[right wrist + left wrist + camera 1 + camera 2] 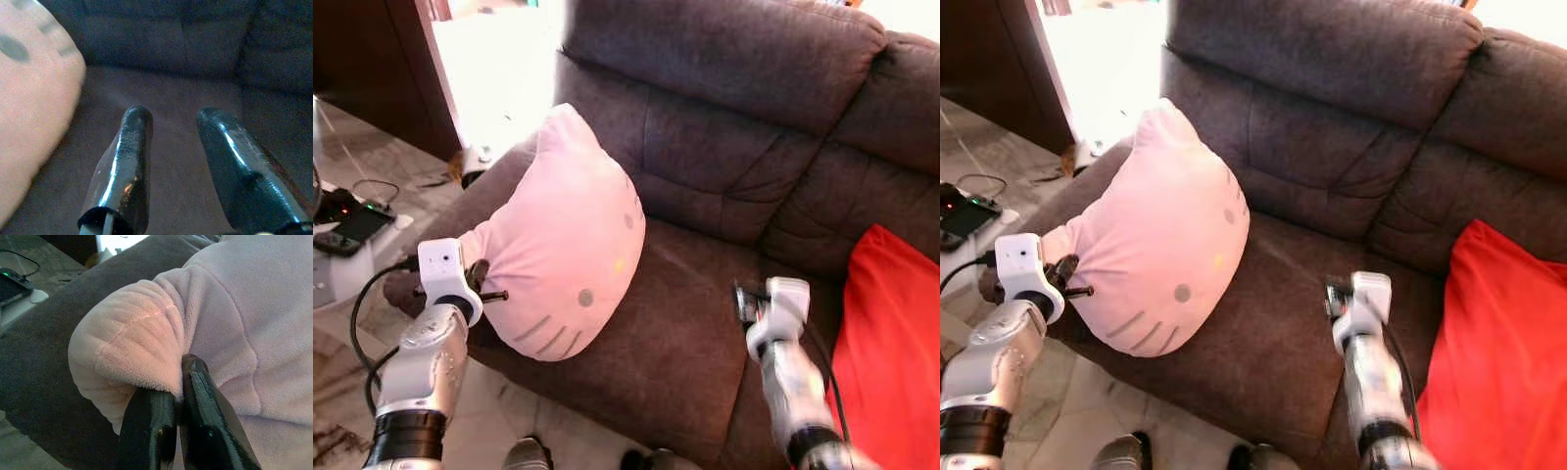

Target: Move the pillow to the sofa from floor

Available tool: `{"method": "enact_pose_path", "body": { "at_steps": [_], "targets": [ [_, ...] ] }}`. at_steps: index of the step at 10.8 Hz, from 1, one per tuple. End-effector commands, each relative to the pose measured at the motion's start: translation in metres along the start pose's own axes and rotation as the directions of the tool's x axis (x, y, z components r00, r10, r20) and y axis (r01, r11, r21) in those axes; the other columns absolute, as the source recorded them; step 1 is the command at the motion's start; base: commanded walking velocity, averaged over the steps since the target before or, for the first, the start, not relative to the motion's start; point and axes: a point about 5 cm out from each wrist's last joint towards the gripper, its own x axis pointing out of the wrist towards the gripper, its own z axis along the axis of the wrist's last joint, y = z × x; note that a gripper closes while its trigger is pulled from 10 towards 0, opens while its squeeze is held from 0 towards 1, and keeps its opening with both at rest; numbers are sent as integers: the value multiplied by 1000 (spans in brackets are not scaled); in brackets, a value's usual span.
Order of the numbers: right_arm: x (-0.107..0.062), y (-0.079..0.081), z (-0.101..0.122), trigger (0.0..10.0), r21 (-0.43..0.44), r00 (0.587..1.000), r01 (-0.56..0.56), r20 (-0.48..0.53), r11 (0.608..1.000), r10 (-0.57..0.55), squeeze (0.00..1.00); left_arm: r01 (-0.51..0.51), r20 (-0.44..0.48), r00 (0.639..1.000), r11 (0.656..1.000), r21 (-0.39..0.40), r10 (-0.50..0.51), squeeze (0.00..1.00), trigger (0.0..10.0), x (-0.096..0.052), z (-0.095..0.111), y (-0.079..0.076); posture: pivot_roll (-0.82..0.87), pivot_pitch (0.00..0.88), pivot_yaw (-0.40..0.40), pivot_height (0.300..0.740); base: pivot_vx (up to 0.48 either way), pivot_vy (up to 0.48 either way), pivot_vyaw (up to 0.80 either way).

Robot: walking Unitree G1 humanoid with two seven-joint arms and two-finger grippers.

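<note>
Red cushion [891,323] beside pink pillow [570,235]

Pillow [570,240]: we see it on the sofa [724,196] seat, left end.
Cushion [891,333]: on the seat, right end.
Table [342,279]: left of sofa.

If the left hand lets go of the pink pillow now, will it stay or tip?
The pink pillow looks soft: its corner bunches where the left hand pinches it. Resting on the sofa seat against the left armrest, it should stay.
</note>
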Motion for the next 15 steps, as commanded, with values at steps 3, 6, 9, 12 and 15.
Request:
{"method": "enact_pose_path", "body": {
  "at_steps": [3,6,9,12,15],
  "targets": [
    [-24,-35,-27,10000,-20,986,142,-85,990,-144,0,-31,-28,999,997,68,33,0,10000,6,-18,12,125,81,-79,740,0,0,0],
    [-57,-65,-64,10000,-72,926,259,-265,963,-268,0,6,-113,994,997,78,3,0,10000,8,-49,11,107,65,-47,740,0,0,0],
    [-75,-56,-91,10000,-79,890,246,-377,966,-257,0,-16,-106,994,996,85,25,0,10000,14,-49,15,101,64,-34,740,0,0,0],
    [-76,-41,-100,10000,-67,887,205,-410,977,-214,0,-90,-71,993,989,113,98,0,10000,18,-46,29,102,72,-44,740,0,0,0],
    [-85,-33,-113,10000,-76,862,171,-472,982,-187,0,-51,-13,999,989,136,53,0,10000,31,-29,19,102,73,-48,740,0,0,0]
  ]
}}
